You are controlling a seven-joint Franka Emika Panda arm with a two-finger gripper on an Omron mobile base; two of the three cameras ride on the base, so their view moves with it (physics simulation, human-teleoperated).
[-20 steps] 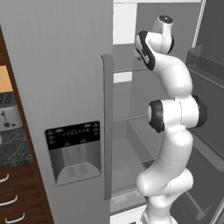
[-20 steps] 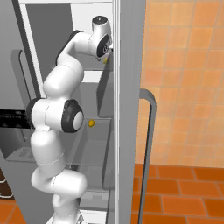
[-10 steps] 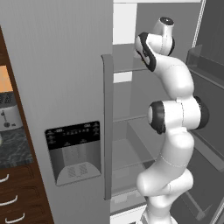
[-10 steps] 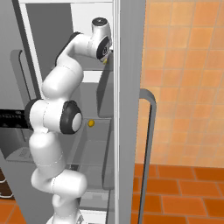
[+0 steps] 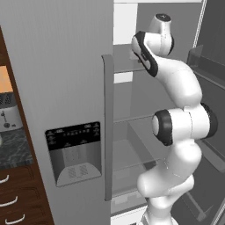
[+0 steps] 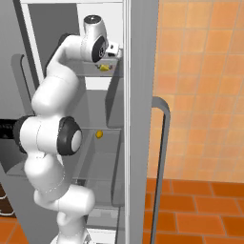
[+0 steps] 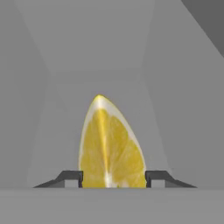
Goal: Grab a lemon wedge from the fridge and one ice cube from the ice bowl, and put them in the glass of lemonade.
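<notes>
Change since earlier: jaws that stood wide a second ago have come in against the lemon wedge (image 7: 111, 148); the arm's pose on the upper shelf has visibly changed, and the base views have not shifted.
Gripper: the gripper (image 7: 113, 178) is closed to a middling gap, one dark fingertip (image 7: 70, 177) touching each side of the wedge's wide end; it grips the wedge.
Wedge, location: between the fingers, on the upper shelf inside the fridge (image 5: 66, 88); from the right base view it shows as a small yellow spot (image 6: 103, 67) just below the hand.
Wedge, orientation: in the hand view its long axis runs upright across the line of sight, pointed tip at the top of the picture, broad end at the fingers, cut face with pale segments toward the camera.
Fridge: right door open; left door shut, with its black dispenser panel (image 5: 75, 151).
Other: a second small yellow object (image 6: 98, 135) lies on a lower shelf.
</notes>
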